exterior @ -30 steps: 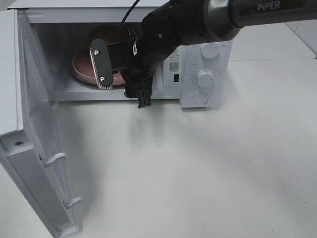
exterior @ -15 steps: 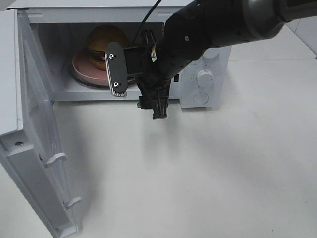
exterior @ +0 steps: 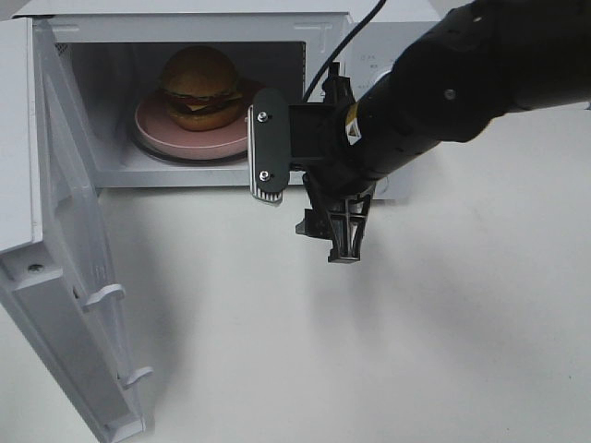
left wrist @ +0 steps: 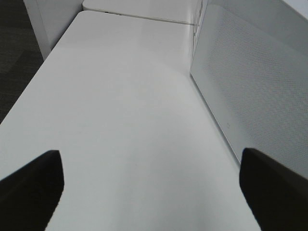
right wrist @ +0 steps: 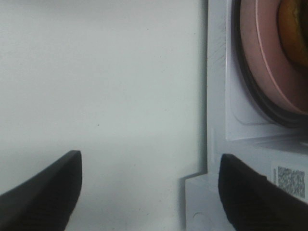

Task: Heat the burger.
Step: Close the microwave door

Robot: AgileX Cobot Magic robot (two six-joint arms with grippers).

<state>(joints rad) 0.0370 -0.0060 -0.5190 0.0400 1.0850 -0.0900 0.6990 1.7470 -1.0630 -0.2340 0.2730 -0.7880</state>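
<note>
The burger (exterior: pixel 199 85), with its domed golden-brown bun, sits on a pink plate (exterior: pixel 159 132) inside the open microwave (exterior: pixel 185 26). My right gripper (exterior: pixel 305 221) hangs open and empty just outside the microwave's front, to the right of the plate and apart from it. In the right wrist view the right gripper (right wrist: pixel 149 192) has its dark fingers (right wrist: pixel 43 187) spread wide, and the plate's rim (right wrist: pixel 267 57) and a sliver of burger (right wrist: pixel 294 29) show at the edge. The left gripper (left wrist: pixel 151 192) is open over bare table beside the door (left wrist: pixel 250 86); the exterior high view does not show it.
The microwave door (exterior: pixel 65 277) swings wide open toward the front left, its edge reaching the table's front. The right arm (exterior: pixel 462 92) covers the microwave's control panel. White tabletop (exterior: pixel 369 351) stretches in front and to the right.
My right gripper has pulled back out of the microwave, moving right and toward the front. The burger and plate stay inside and the burger now shows in full.
</note>
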